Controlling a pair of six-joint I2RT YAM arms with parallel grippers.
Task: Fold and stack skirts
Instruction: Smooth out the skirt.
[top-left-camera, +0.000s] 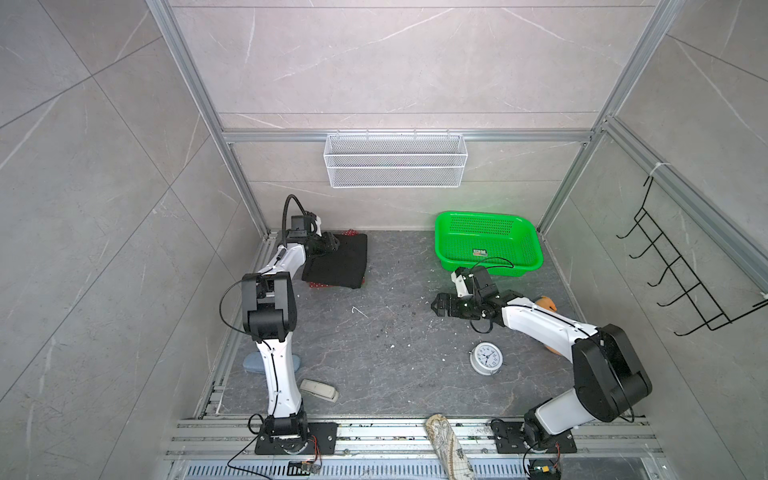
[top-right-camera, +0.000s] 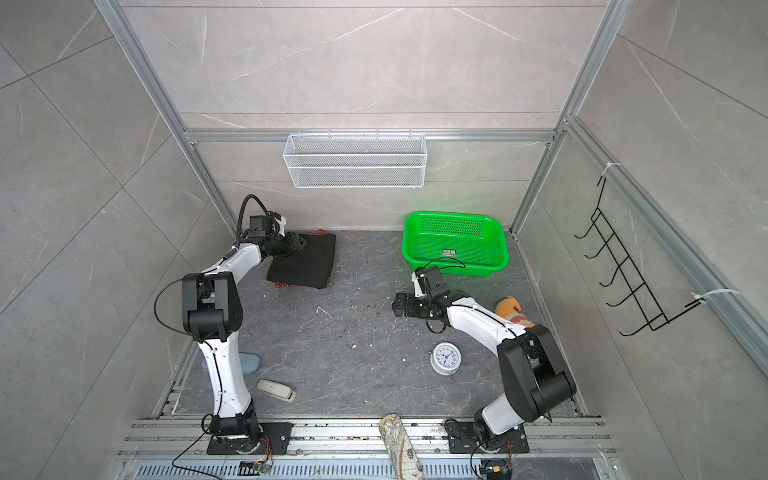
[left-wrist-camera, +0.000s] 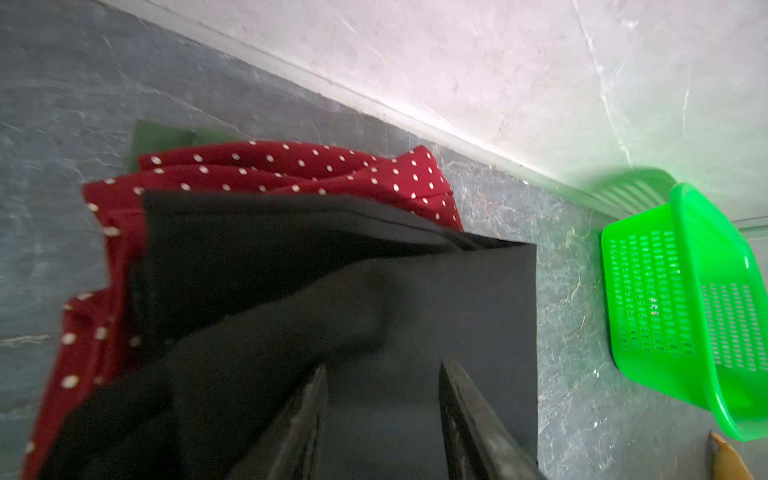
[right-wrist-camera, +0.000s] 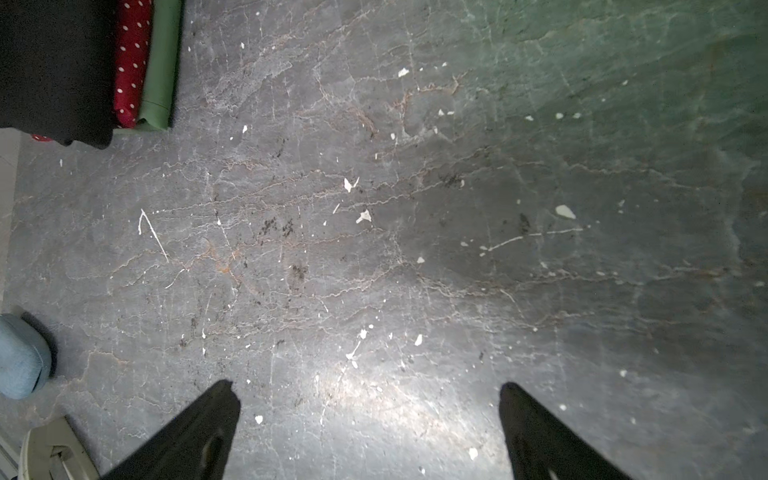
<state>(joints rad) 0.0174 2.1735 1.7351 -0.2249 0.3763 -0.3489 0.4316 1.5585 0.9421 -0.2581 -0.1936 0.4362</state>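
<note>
Left tool (left-wrist-camera: 382, 365), jaws half-open, seemingly empty, hovers over black skirt (left-wrist-camera: 332, 257) atop polka-dot skirt (left-wrist-camera: 291, 170); best to pat edges square, w/o dragging cloth.

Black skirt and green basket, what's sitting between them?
Nothing big. Between the black skirt and green basket is only bare grey table, as a top view shows.

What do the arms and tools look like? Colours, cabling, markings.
Both match: left arm and right arm have white link shells, bulky black joint housings, black base plates. A thin black cable runs along each, looping free at joints. A thicker black hose arches over the left wrist. The left tool and right tool have plain black tapered fingers. No readable markings.
</note>
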